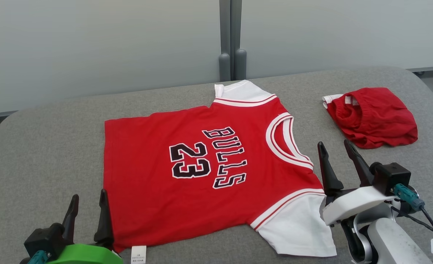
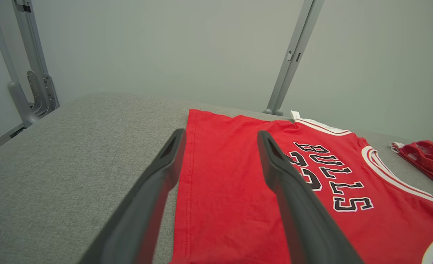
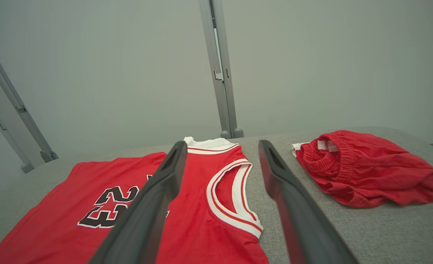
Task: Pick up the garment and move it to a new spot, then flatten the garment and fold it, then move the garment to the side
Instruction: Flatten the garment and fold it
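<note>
— Looking down, we see the red short-sleeved jersey (image 1: 201,161) with white sleeves spread flat at the centre of the grey fabric-covered table (image 1: 36,154).
— Our jaws?
— Both spread, empty: left gripper (image 1: 88,196) at seven o'clock, right gripper (image 1: 333,143) at four. The crumpled red shorts (image 1: 374,117) lie at two.

The head view's bottom edge is cutting off the label (image 1: 138,254) at the hem of the shirt (image 1: 187,161), and its print is showing too small to read. In the left wrist view a finger of the left gripper (image 2: 220,134) is hiding part of the number (image 2: 311,182), and the right edge is cutting off the shorts (image 2: 427,161).
</note>
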Available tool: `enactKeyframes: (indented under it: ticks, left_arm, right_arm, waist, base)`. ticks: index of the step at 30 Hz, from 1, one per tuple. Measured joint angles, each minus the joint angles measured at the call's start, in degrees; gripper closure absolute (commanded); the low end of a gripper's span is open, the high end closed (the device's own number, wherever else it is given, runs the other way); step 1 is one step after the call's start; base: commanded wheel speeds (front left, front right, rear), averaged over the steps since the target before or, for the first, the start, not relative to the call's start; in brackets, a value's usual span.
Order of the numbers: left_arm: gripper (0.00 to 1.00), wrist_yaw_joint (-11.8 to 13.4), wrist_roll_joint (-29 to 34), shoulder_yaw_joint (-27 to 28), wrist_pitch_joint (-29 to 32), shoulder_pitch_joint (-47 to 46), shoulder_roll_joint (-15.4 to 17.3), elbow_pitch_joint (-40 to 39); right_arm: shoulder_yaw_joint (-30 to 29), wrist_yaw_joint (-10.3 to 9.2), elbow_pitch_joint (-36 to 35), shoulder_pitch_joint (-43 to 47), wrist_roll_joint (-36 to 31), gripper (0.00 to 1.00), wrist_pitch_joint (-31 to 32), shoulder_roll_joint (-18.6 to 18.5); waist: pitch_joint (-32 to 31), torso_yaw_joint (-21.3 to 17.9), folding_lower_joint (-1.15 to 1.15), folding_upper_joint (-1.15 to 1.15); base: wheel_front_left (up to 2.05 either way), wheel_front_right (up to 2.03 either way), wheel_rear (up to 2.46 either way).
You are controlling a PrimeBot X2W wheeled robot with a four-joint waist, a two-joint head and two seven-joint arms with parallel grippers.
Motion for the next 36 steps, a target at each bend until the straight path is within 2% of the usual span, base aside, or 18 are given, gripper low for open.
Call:
enactKeyframes:
  ticks: [22,29,36]
  left_arm:
    - [0.00,-0.1,0.8,1.2,0.0,0.0,-0.4,0.5]
    - [0.00,-0.3,0.7,0.1,0.3,1.7,-0.5,3.7]
    - [0.00,-1.2,-0.8,-1.2,3.7,5.3,-0.6,6.1]
  right_arm:
    - [-2.0,0.42,0.7,0.0,-1.1,0.00,0.0,1.1]
    - [-0.9,1.68,3.0,1.1,-2.0,0.00,0.0,0.7]
    - [-0.7,3.04,5.2,5.3,-1.7,0.00,0.0,-0.6]
  waist:
    - [0.7,0.1,0.00,0.00]
    - [1.1,0.2,0.00,0.00]
    - [1.7,0.6,0.00,0.00]
  base:
    - [0.00,0.00,0.00]
    - [0.00,0.00,0.00]
    - [0.00,0.00,0.00]
